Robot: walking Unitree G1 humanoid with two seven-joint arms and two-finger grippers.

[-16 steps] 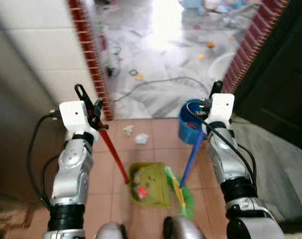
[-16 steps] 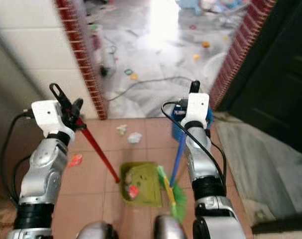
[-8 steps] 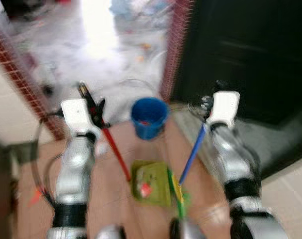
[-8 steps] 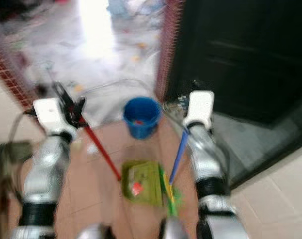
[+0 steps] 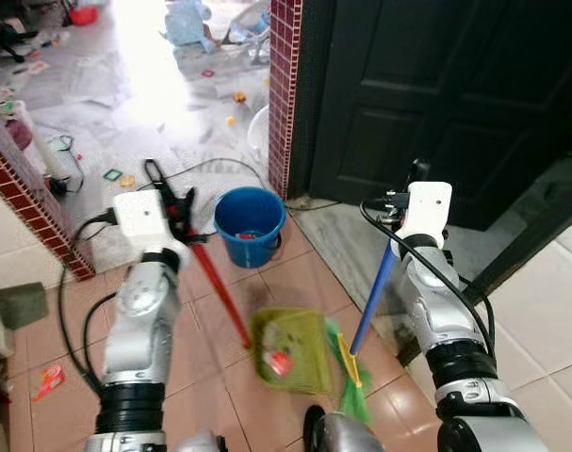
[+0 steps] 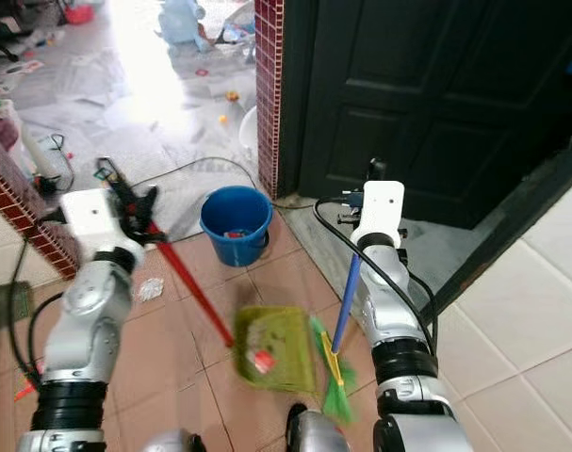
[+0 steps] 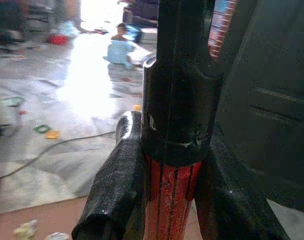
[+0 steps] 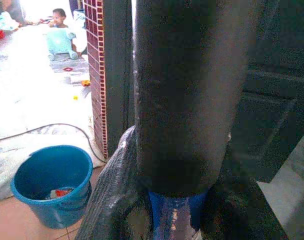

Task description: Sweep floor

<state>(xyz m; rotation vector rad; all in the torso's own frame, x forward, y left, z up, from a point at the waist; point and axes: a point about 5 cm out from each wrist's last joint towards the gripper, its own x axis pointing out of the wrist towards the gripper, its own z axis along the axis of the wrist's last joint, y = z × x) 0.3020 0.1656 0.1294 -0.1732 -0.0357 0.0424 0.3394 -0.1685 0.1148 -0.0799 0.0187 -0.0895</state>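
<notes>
From the head camera, your view has swung right since a second ago: the dark door [image 5: 427, 85] now fills the background where the marble room was, and the blur of half a second back has cleared. Your left gripper [image 5: 177, 212] is clamped on the red handle [image 5: 220, 297] of the green dustpan [image 5: 290, 350], which hangs low below and inboard of it, a red scrap in the pan. Your right gripper [image 5: 413, 179] holds the blue broom handle [image 5: 372, 294]; the green bristles [image 5: 353, 395] sit just beside the dustpan. The blue bucket [image 5: 250, 226] now stands ahead between your two grippers, nearer the left one.

Left wrist view: your fingers [image 7: 114, 195] close tight on either side of the red handle [image 7: 172, 200], under its black cap.

Right wrist view: your fingers [image 8: 111, 195] pinch the blue broom handle [image 8: 174, 217] below a black sleeve, and the bucket [image 8: 51, 182] sits beyond, scraps inside.
</notes>
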